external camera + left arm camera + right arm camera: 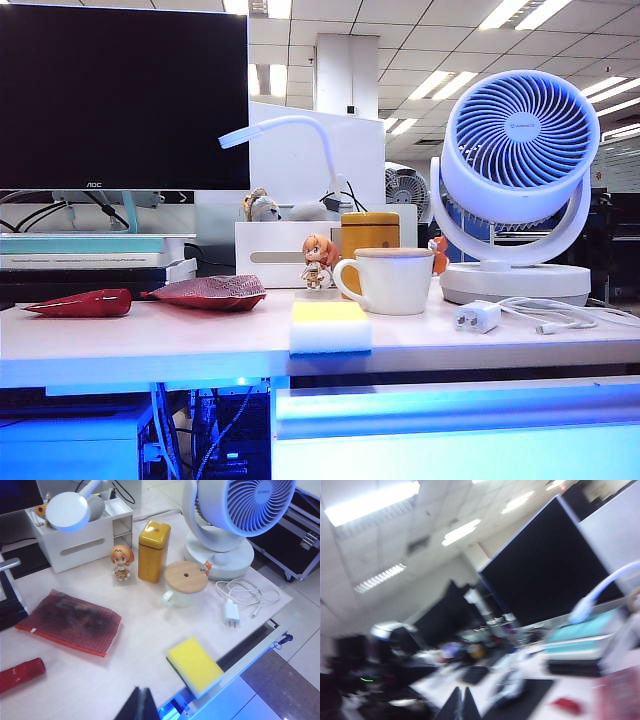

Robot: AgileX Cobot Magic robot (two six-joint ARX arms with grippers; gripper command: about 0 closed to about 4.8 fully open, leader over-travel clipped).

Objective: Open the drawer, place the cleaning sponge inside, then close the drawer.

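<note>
A yellow-topped cleaning sponge [330, 327] sits at the front edge of the desk [150, 340], overhanging it just above the drawer [455, 430], which the left wrist view shows pulled partly out, apparently ready to receive it. Behind the sponge stands a white mug [392, 280] with a wooden lid, beside a desk fan [515, 180] and a charger [476, 317]. The left gripper [141, 705], fingers pressed together and empty, is held high, well away from the sponge. The right gripper [461, 705], likewise pressed together and empty, points away toward the monitor [550, 575]; its view is blurred.
</note>
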